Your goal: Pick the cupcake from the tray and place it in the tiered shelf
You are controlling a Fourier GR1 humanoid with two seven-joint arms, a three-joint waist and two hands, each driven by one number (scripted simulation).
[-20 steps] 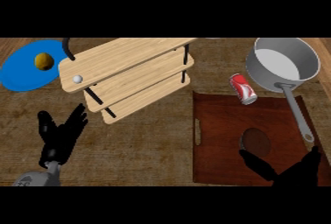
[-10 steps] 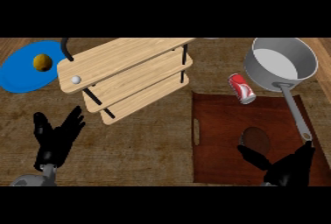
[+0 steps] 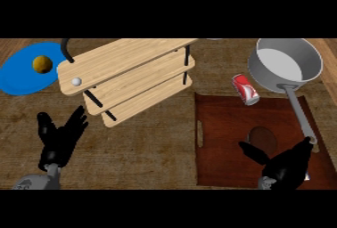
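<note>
Nearest the viewer, the right hand (image 3: 284, 167) hovers over the near part of a dark red-brown tray (image 3: 223, 147), fingers spread open and holding nothing. Just beyond its fingers, the cupcake (image 3: 263, 138) sits on the tray as a dark brown oval, nudged slightly to the right. At the lower left, the left hand (image 3: 59, 138) rests open over the wooden counter (image 3: 145, 151), fingers up, also empty. Farther back, a light wooden tiered shelf (image 3: 128, 75) stands in the middle, with a small white ball (image 3: 76, 81) on its top board. A red can (image 3: 246, 89) lies beside a grey saucepan (image 3: 288, 60), whose long handle reaches over the tray. At far left, a blue plate (image 3: 23, 71) holds a brown, rounded item (image 3: 42, 64).
</note>
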